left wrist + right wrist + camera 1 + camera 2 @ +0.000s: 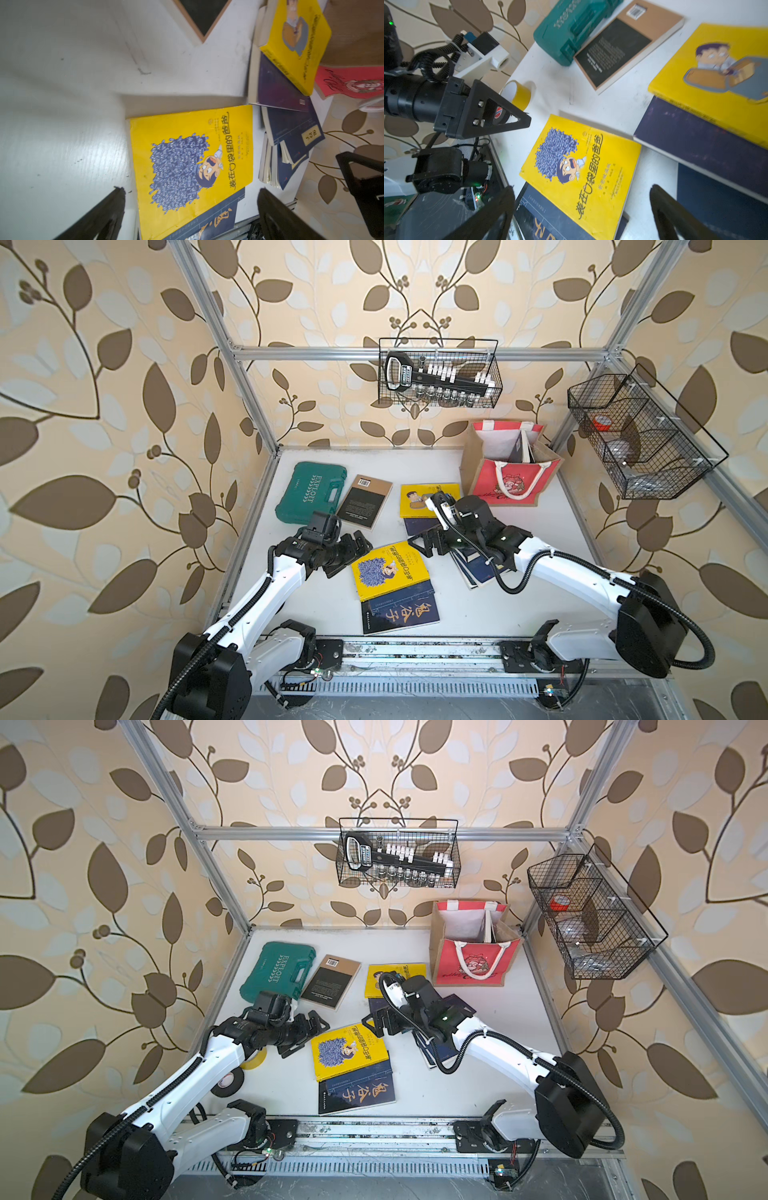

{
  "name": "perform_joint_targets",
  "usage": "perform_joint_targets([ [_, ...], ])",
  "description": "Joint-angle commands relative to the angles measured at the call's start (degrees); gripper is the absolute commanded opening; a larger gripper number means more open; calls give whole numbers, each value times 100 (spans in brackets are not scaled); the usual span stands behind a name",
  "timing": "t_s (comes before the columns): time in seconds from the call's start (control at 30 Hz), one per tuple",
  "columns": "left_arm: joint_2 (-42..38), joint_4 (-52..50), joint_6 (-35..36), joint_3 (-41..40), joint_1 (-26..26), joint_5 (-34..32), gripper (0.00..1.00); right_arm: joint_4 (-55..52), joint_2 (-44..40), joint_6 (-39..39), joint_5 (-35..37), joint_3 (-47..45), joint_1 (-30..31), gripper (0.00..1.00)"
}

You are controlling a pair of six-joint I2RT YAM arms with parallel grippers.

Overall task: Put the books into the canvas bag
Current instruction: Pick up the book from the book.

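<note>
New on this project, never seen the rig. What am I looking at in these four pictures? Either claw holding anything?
Two white robot arms stand at the near edge of a white table, each ending in a two-fingered claw. Two pictures look down on the whole scene from overhead; the other two come from a camera on each wrist, looking past its black fingers. The left gripper and right gripper are both open and empty, near a yellow book lying on a dark blue book. Also flat on the table: a black and tan book, a second yellow book, a navy pile under the right arm, a green tool case and a yellow tape roll. The canvas bag stands at the far right with a book upright inside.
</note>
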Motion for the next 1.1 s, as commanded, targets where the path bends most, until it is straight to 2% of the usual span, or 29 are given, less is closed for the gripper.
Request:
perform_joint_targets([
  [0.0, -55, 40, -485, -244, 61, -159, 99, 53, 209, 123, -415, -220, 28, 98],
  [0.23, 166, 480, -536, -758, 63, 179, 99, 98, 679, 151, -587, -371, 28, 98],
  [0.53, 298, 1841, -1033, -1384, 54, 730, 99, 569, 1298, 72, -1035, -358, 300, 98],
  [0.8, 261, 2244, -1204, -1506, 61, 848, 91, 862, 1621, 137, -1156, -301, 624, 98],
  [0.87, 261, 2273, -1213, -1500, 59, 853, 83, 916, 1664, 179, -1117, -304, 676, 99],
  [1.07, 113, 2262, -1232, -1483, 60, 775, 48, 1028, 1759, 248, -1077, -391, 691, 98],
])
